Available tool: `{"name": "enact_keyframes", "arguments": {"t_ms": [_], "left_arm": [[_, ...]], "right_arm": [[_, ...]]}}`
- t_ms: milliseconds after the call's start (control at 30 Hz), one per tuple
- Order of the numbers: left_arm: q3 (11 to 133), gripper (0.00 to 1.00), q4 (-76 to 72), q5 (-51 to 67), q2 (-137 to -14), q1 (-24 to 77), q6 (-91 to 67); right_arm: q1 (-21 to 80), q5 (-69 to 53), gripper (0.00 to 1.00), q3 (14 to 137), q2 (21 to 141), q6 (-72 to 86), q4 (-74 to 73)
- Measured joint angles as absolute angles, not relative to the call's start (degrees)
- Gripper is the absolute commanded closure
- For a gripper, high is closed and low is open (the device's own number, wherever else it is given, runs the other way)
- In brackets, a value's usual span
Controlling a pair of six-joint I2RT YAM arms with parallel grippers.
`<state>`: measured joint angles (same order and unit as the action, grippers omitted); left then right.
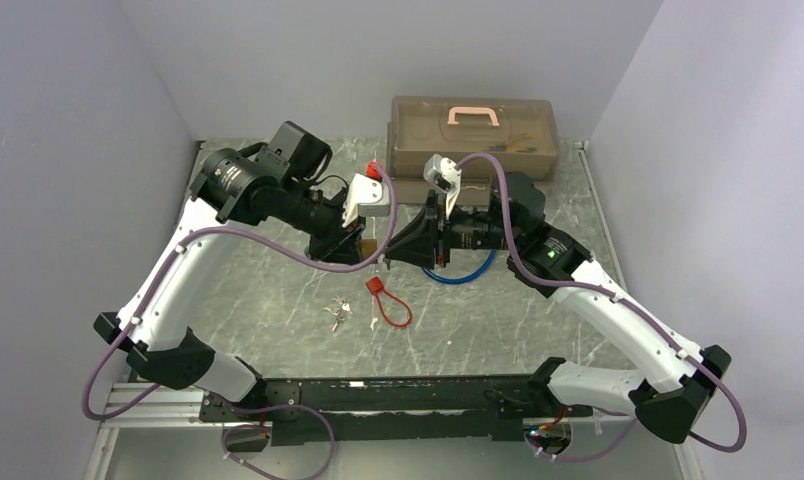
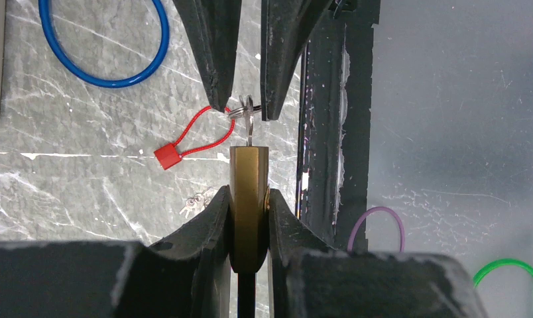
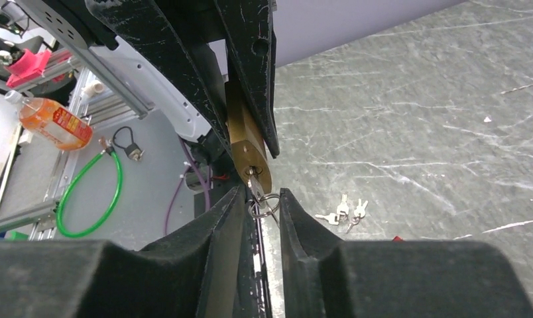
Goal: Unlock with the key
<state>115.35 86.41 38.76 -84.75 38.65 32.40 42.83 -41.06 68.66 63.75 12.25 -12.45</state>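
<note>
The padlock (image 2: 248,172) is a brass block with flat, dull-gold sides, seen edge-on and narrow. It is held in the air over the middle of the table (image 1: 538,320), short of the brown toolbox (image 1: 473,135) at the far edge. The left gripper (image 2: 249,205) is clamped on it, one black finger pressed to each broad face. A small silver key (image 2: 249,132) stands in the keyhole at the lock's free end, its wire ring (image 2: 237,110) hanging off the head. The right gripper (image 2: 242,111) meets it from the opposite side. Its two fingers sit close on either side of that ring, and the pictures do not show whether they pinch it. On the table below lie a red cable lock (image 2: 166,157), a blue cable loop (image 2: 105,46) and a few loose keys (image 3: 343,211), all nearer the near edge.
</note>
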Motion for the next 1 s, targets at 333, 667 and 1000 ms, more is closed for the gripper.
{"name": "enact_keyframes", "arguments": {"t_ms": [333, 667, 1000], "left_arm": [[114.61, 1.0, 86.17, 38.76, -84.07, 38.61, 32.4], [114.48, 1.0, 86.26, 38.63, -83.15, 38.48, 32.38], [116.16, 1.0, 91.29, 37.52, -84.86, 38.44, 34.11]], "right_arm": [[42.78, -41.98, 1.0, 68.73, 63.94, 14.13, -10.66], [42.41, -45.25, 1.0, 67.55, 64.55, 17.19, -6.48], [42.02, -49.65, 1.0, 59.57, 65.41, 27.2, 9.1]]}}
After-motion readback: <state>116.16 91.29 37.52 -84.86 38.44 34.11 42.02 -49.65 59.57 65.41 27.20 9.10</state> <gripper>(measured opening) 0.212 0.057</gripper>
